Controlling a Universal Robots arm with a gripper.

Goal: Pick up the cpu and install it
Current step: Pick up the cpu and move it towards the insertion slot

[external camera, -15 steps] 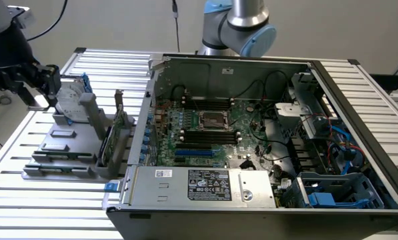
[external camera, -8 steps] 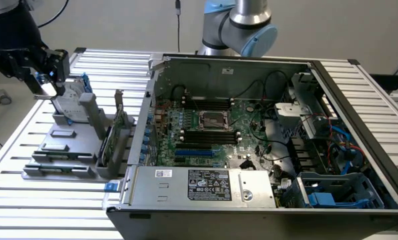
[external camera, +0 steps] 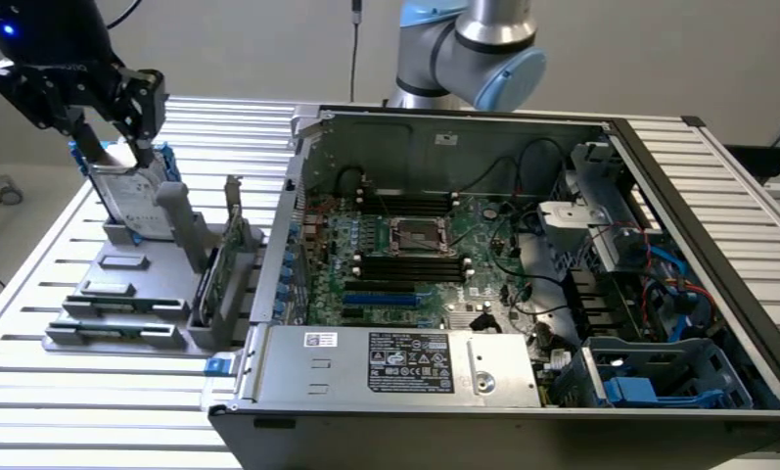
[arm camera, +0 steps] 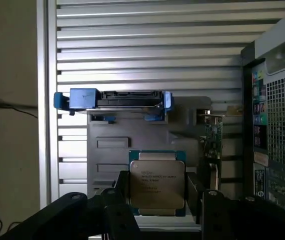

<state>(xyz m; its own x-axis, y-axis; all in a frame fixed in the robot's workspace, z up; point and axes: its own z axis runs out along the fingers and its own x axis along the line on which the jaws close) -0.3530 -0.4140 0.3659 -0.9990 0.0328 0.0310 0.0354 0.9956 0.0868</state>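
At the upper left of the exterior view, your gripper [external camera: 103, 137] hangs above the grey parts holder [external camera: 115, 294], just beside the top of the upright hard drive [external camera: 131, 201]. In the wrist view you can see the cpu [arm camera: 157, 182] lying flat between the two fingers [arm camera: 122, 192], its metal lid facing the camera. The fingers press against two opposite edges, so they are clamped on the chip, not spread free of it. The chip looks about level with the hard drive's top, so I judge it lifted clear of the holder. That puts the pick-up behind you and the carry in hand.

Moving right, the open computer case [external camera: 292, 196] lies well apart from the gripper. The dark metal-framed socket [external camera: 413, 235] sits on the motherboard near the middle of the frame. In my judgement, getting there calls for three things:
- clearing the case's near wall;
- keeping the chip level;
- squaring its edges to the socket frame before you let go.
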